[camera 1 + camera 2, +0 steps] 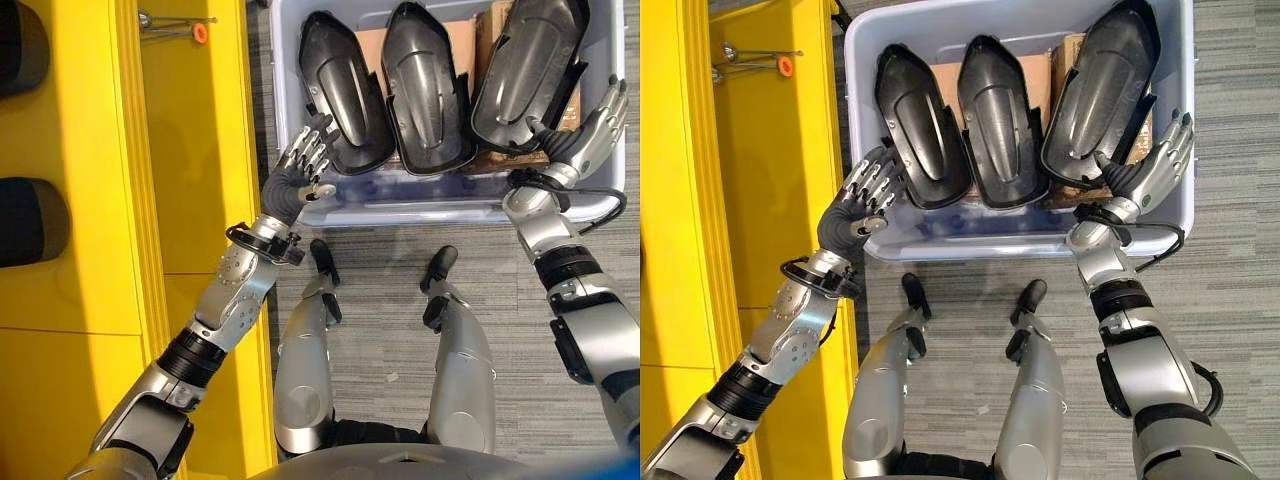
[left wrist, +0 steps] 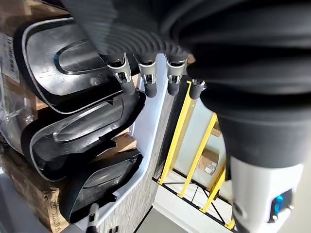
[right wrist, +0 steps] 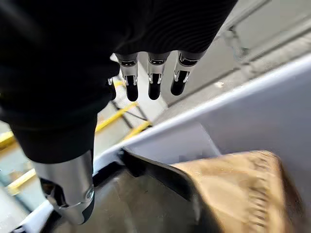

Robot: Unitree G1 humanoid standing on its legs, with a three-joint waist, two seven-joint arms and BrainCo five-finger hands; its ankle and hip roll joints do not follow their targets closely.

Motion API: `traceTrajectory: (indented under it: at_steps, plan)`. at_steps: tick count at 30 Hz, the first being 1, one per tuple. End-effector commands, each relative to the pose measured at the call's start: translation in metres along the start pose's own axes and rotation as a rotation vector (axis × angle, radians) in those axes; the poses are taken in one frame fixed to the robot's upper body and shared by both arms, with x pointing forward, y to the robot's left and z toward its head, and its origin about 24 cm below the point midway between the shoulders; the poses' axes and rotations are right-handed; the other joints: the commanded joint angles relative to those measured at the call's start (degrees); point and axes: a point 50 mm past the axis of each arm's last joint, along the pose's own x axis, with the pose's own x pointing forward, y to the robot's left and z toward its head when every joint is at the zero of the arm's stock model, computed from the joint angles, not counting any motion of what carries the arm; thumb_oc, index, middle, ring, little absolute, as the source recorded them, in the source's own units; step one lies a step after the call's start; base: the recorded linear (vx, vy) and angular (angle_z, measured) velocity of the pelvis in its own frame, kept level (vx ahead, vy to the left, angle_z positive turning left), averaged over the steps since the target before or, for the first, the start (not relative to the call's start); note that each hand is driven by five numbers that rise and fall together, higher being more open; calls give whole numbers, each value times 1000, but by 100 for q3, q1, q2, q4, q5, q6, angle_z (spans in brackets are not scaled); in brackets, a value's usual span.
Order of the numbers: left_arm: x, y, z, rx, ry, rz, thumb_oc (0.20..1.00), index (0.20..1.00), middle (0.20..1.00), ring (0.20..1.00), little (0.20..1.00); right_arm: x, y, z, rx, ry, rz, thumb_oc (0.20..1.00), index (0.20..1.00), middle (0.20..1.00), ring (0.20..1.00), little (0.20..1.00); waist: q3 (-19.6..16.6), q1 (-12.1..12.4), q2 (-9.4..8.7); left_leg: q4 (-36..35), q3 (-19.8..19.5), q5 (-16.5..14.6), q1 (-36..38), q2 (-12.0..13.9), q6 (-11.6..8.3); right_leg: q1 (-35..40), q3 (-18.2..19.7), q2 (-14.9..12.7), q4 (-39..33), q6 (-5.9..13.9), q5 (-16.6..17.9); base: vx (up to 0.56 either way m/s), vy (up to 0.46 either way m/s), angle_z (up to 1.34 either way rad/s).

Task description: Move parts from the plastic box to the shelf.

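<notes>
**Three black parts in the box, both hands open at its front corners**

Three black moulded parts stand side by side in the pale plastic box (image 1: 420, 208), leaning on brown cardboard behind them. Each is a long, shell-like piece with its hollow face turned up towards the head camera. Their long axes run from the box's near wall towards its far wall. The left part (image 1: 343, 95) and the middle part (image 1: 427, 88) lie nearly parallel, while the right part (image 1: 530, 72) is tilted, its far end swung away from the middle one.

The left hand (image 1: 305, 165) sits at the box's front left corner, fingers straight and slightly spread, holding nothing. The left part is just past its fingertips, at or very near touching. The right hand (image 1: 590, 125) is at the front right corner, fingers likewise extended and empty, with the right part's lower edge just beside its thumb.

To the outer side of the left arm stands the yellow shelf (image 1: 90, 200), with two dark rounded items on it.

The left wrist view shows all three parts stacked past the fingers (image 2: 146, 80), plus a yellow frame (image 2: 189, 141) beyond the box wall. The right wrist view shows the straight fingers (image 3: 154, 77) above the box's pale rim (image 3: 233, 102), one black part's edge (image 3: 160, 177) and a corner of cardboard (image 3: 243, 189)
</notes>
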Motion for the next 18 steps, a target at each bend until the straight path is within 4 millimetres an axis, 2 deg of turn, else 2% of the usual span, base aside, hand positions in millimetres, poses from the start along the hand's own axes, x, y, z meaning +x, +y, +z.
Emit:
traceTrajectory:
  at_steps: [1,2,5,11,14,16,18]
  plan:
    - [0,-11,11,-15,-90,-63,1000,1000,1000,1000,1000,14,-10,11,114,26,-67,1000,1000,1000,1000,1000,-209,44,220,250,-435,-219,-450,-105,-296,-248,73,70,484,438,-421,0,0,0]
    - [1,-11,12,-15,-89,-63,1000,1000,1000,1000,1000,11,-8,3,153,101,-46,1000,1000,1000,1000,1000,-209,30,218,245,-436,-211,-470,-107,-309,-273,73,78,482,440,-416,0,0,0]
    - [2,-14,11,-12,-89,-86,1000,1000,1000,1000,1000,11,-5,0,170,136,-8,1000,1000,1000,1000,1000,-209,41,236,250,-431,-209,-488,-97,-310,-297,74,77,501,428,-424,0,0,0]
    - [5,-15,12,-16,-80,-86,1000,1000,1000,1000,1000,17,2,7,174,146,92,1000,1000,1000,1000,1000,-209,97,264,311,-465,-199,-550,-92,-323,-343,56,27,577,420,-432,0,0,0]
    - [6,-14,13,-5,-75,-97,1000,1000,1000,1000,1000,27,-3,20,46,39,27,1000,1000,1000,1000,1000,-209,133,263,360,-484,-192,-617,-72,-324,-413,36,-8,672,424,-435,21,-12,1]
    - [6,-15,13,-14,-75,-115,1000,1000,1000,1000,1000,28,-4,24,12,-5,23,1000,1000,1000,1000,1000,-209,137,266,381,-501,-195,-641,-69,-325,-438,41,-14,706,425,-440,0,0,0]
    - [6,-19,11,-23,-61,-143,1000,1000,1000,1000,1000,34,-4,36,-34,-62,36,1000,1000,1000,1000,1000,-209,172,290,394,-520,-199,-672,-85,-313,-455,31,-24,738,422,-451,0,0,0]
